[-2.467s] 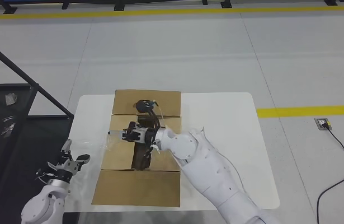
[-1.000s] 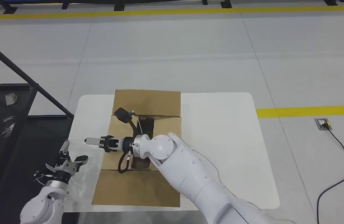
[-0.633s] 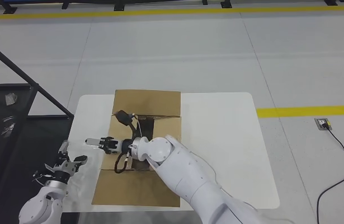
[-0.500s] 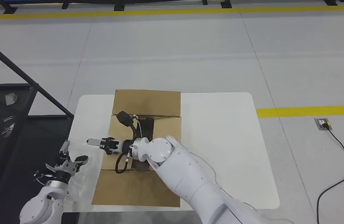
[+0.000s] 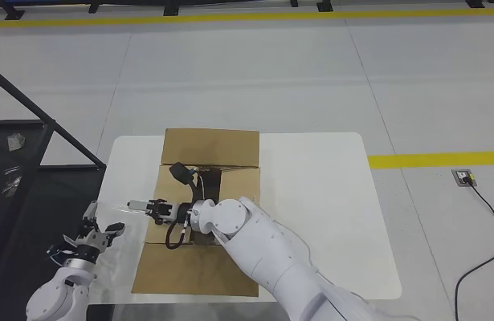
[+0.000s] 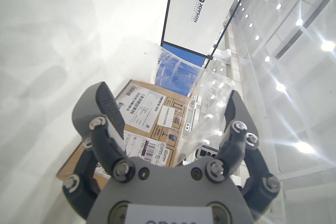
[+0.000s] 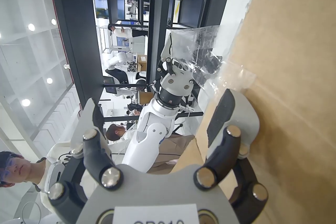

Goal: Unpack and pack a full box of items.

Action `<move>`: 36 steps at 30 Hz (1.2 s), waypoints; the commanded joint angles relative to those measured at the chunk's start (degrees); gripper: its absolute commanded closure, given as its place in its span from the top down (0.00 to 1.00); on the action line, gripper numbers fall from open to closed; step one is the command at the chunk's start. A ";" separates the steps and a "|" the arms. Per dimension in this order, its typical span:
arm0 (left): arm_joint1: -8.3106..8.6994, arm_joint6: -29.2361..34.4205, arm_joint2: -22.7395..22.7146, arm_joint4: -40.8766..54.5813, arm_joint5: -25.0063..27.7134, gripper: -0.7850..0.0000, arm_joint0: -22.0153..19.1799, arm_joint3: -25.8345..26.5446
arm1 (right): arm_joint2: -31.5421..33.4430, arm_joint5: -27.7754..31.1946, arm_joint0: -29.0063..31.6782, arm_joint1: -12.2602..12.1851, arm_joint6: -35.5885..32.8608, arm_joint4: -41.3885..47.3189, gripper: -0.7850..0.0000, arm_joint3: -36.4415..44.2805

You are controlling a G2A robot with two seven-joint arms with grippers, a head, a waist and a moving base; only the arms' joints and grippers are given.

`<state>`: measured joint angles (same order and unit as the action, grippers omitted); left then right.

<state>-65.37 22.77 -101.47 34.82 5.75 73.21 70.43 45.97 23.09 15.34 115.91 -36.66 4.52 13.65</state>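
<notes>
Step in hand (judged): unpacking. The flaps are folded out and one item is out at the box's side, so the task looks early.

Nearest: left claw [image 5: 90, 237], low and off the left edge of the table [image 5: 311, 201], aimed up at the box. Its jaws stand apart with nothing clamped. A clear plastic bag [image 6: 210, 93] sits just past its fingertips, the film crowding one finger [image 6: 233, 114]. Cannot tell whether they touch.

Next out: right claw [image 5: 142, 207], reaching across the box [image 5: 210, 144] to its left flap. Its jaws are also apart and hold nothing. One finger [image 7: 223, 114] lies close against the cardboard. The bag is between the two claws, nearer the left one and reaching close to the right fingertips.

Farther: the box sits mid-left on the table, its far flap lying flat.

Next move (judged): one claw has to close on the bag. The left is better placed: a short advance to bring the film into the gap, then close. The film looks thin and slippery, so a bunched fold should hold better than a single layer. Risk: the bag may snag on the flap edge.
</notes>
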 commanded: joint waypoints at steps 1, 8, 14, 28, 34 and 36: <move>0.00 0.06 -0.06 -0.01 0.05 1.00 0.03 -0.05 | 0.01 -0.19 0.05 0.01 0.17 -0.14 1.00 0.01; 0.12 0.84 -0.98 0.64 -0.11 1.00 0.12 -0.62 | 0.13 -0.64 0.23 0.04 0.72 -0.38 1.00 0.15; 0.19 1.20 -1.24 0.48 -0.20 1.00 0.16 -0.83 | 0.41 -0.52 0.38 0.02 1.73 -0.34 1.00 0.11; 0.27 2.52 -0.78 -1.10 0.05 1.00 0.59 -0.38 | 0.13 4.69 0.94 0.02 6.43 -1.97 1.00 0.78; 0.22 2.45 -0.63 -0.92 0.02 1.00 0.76 -0.32 | -0.03 5.42 1.04 0.13 7.94 -2.60 1.00 1.02; 0.22 2.81 -0.49 -1.13 0.13 1.00 0.89 -0.17 | -0.07 4.74 1.05 0.19 8.13 -2.79 1.00 1.00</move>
<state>-65.15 25.39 -102.03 33.84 5.81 74.03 70.18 45.91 28.19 16.39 116.08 -28.62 1.82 14.67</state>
